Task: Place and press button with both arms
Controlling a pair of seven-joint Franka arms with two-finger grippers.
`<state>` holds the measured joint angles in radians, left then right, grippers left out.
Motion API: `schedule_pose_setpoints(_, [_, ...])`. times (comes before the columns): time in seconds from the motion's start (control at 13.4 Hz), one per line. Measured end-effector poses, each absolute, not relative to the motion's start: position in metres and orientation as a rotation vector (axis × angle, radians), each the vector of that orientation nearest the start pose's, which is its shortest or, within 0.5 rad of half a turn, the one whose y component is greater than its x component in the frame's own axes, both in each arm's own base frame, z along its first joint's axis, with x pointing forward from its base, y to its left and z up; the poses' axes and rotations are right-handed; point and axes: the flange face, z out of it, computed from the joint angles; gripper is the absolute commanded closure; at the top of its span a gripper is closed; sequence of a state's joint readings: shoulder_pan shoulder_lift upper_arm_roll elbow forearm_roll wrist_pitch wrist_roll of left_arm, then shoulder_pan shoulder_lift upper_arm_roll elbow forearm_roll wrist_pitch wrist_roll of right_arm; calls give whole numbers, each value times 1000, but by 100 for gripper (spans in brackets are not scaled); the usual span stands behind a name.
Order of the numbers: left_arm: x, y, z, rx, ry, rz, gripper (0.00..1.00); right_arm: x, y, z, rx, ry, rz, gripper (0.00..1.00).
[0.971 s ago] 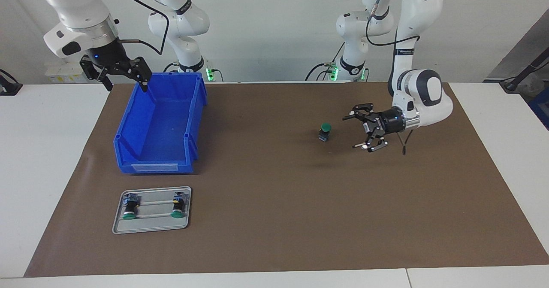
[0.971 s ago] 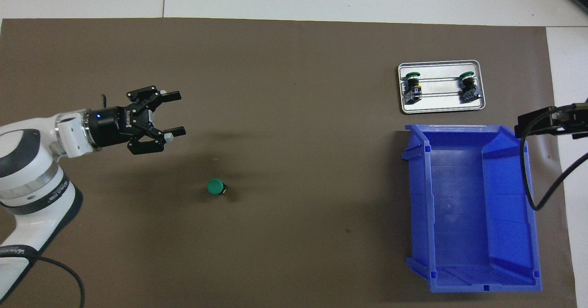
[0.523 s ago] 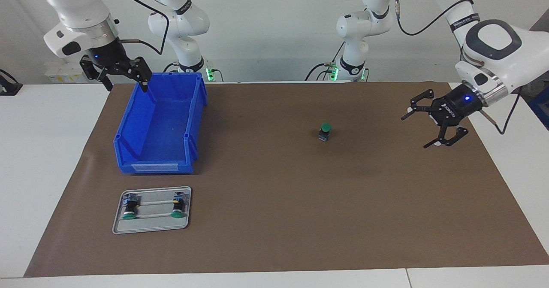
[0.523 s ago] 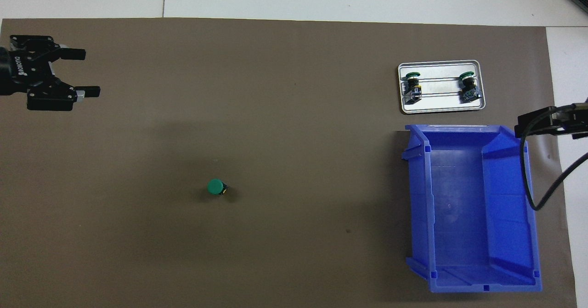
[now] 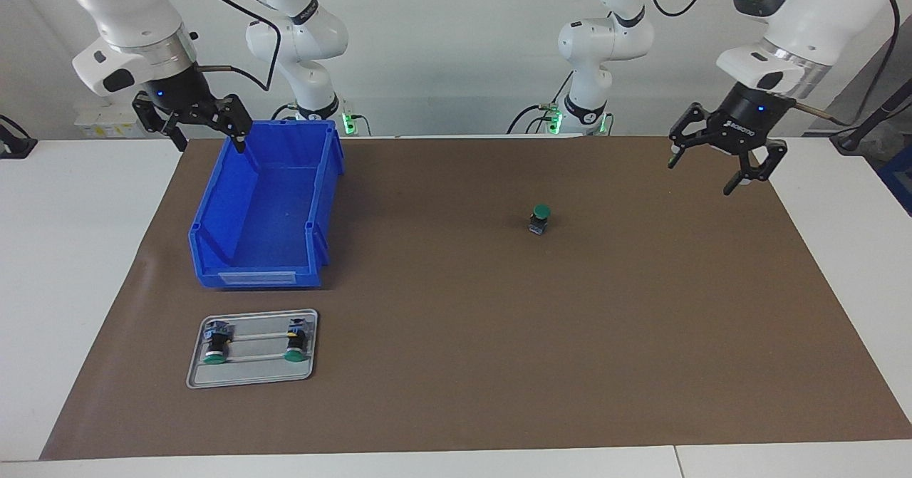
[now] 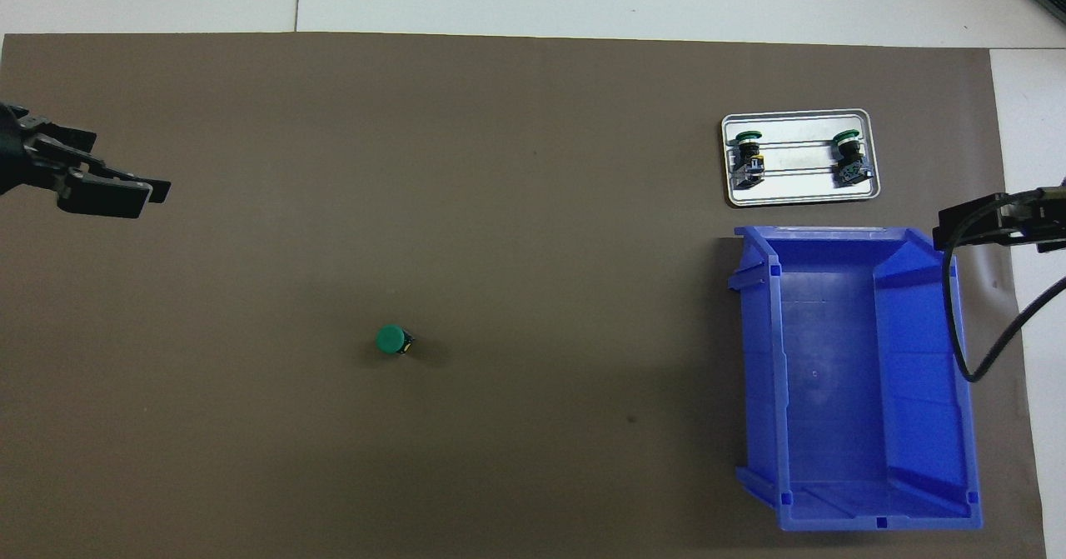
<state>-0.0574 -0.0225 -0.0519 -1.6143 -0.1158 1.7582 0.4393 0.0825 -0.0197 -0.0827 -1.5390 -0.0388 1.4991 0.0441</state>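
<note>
**Both pincers raised, button left standing alone**

While both arms are held up off the worktop, the button (image 5: 540, 219) is seen upright on the brown mat (image 5: 456, 392), untouched. The left pincer (image 5: 721, 166) is pointed down, jaws spread wide and empty, over the mat's edge at the left arm's end. The right pincer (image 5: 208, 134) is hung wide and empty over the blue bin (image 5: 263, 250) rim.

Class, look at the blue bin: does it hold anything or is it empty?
Empty: the blue bin shows only its bare floor in both views.
</note>
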Motion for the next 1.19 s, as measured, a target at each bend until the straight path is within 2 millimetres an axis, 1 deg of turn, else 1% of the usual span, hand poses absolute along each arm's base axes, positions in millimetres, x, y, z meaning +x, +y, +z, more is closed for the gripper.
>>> schedule_pose_setpoints(0.15, [542, -129, 626, -3028, 738, -182, 17, 541, -5, 644, -3178, 74, 31, 0])
schedule_pose_setpoints(0.22, [531, -155, 618, -3044, 634, -159, 19, 541, -5, 644, -3178, 74, 31, 0])
schedule_pose_setpoints(0.3, [522, -176, 610, -3070, 499, -147, 22, 541, -5, 644, -3178, 74, 31, 0])
schedule_pose_setpoints(0.37, [516, -194, 597, -3087, 393, -145, 37, 541, -5, 644, -3178, 74, 31, 0])
schedule_pose_setpoints(0.45, [509, -211, 578, -3093, 345, -132, 57, 541, -5, 644, -3178, 74, 31, 0])
schedule_pose_setpoints(0.52, [504, -223, 554, -3097, 301, -113, 75, 541, -5, 644, -3178, 74, 31, 0])
schedule_pose_setpoints(0.6, [503, -228, 527, -3103, 263, -112, 86, 541, -5, 644, -3178, 74, 31, 0])
schedule_pose_setpoints(0.67, [503, -229, 498, -3108, 252, -119, 93, 541, -5, 644, -3178, 74, 31, 0])
schedule_pose_setpoints(0.82, [498, -230, 433, -3121, 253, -123, 100, 541, -5, 644, -3178, 74, 31, 0])
schedule_pose_setpoints(0.9, [492, -231, 413, -3135, 239, -104, 100, 541, -5, 644, -3178, 74, 31, 0])
schedule_pose_setpoints(0.97, [486, -231, 400, -3154, 222, -75, 100, 541, -5, 644, -3178, 74, 31, 0])
schedule_pose_setpoints(1.05, [482, -231, 395, -3161, 213, -57, 100, 541, -5, 644, -3178, 74, 31, 0])
schedule_pose_setpoints(1.19, [474, -233, 391, -3163, 212, -39, 100, 541, -5, 644, -3178, 74, 31, 0])
